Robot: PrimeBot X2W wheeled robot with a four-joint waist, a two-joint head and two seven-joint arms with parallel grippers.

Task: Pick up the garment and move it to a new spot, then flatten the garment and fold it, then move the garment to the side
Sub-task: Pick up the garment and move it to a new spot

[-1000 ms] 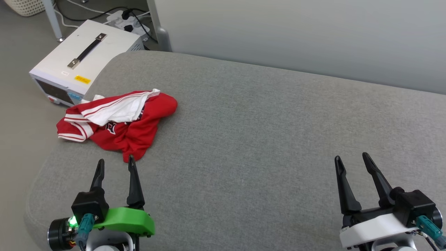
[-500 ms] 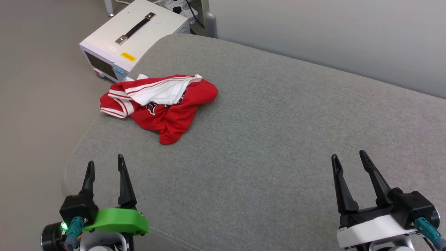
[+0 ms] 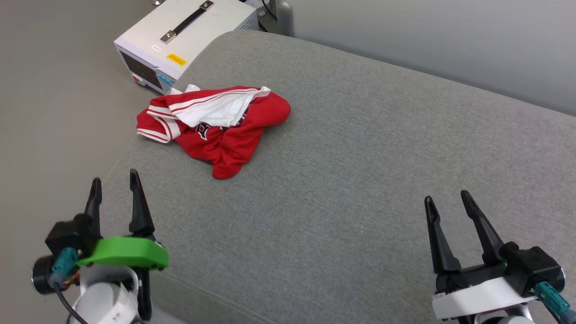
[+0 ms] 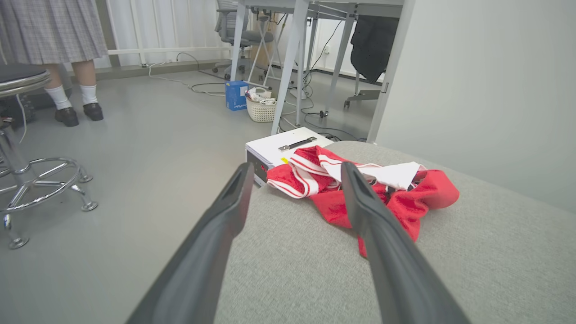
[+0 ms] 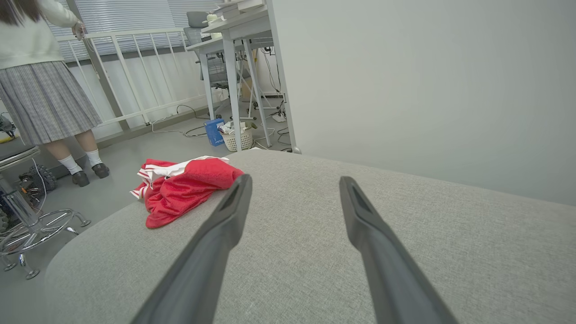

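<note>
My left pincer (image 3: 114, 176), fingers apart, hovers at the cushion's (image 3: 360, 157) near-left corner. The shirt (image 3: 225, 139) lies bunched at the cushion's far-left edge; a clumsy grab could push it off. My right pincer (image 3: 445, 195), also apart, hovers over the cushion's near-right part.

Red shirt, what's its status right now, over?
Left end effector open, empty. Right end effector open, empty. Red shirt crumpled on grey cushion, untouched. White box beyond it.

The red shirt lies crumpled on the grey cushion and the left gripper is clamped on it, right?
No. The red shirt lies crumpled on the grey cushion, but the left gripper is open and clear of it; the head view shows it.
</note>
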